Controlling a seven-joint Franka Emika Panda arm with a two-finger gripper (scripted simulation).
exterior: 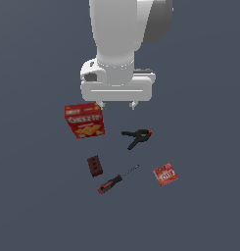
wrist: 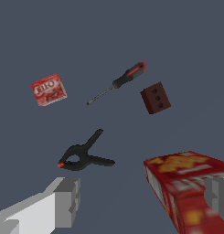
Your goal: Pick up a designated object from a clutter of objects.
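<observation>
The designated small flat red box point(exterior: 165, 174) with white lettering lies at the exterior view's right front; it also shows in the wrist view point(wrist: 49, 89). My gripper point(exterior: 117, 105) is open and empty, high above the surface, behind the clutter and far from the small box. Its fingers point(wrist: 66, 201) are spread wide in the wrist view. The red cracker box point(exterior: 84, 119) lies just below the gripper's right finger. The black clamp with orange tips point(exterior: 137, 138), the dark red block with holes point(exterior: 95, 165) and the red-and-black screwdriver point(exterior: 116, 179) lie between.
All items lie apart on a plain dark grey floor point(exterior: 204, 215). In the wrist view the cracker box point(wrist: 186, 192) is closest to my fingers, the clamp point(wrist: 83, 153) just beyond, then the screwdriver point(wrist: 119, 82) and block point(wrist: 155, 98).
</observation>
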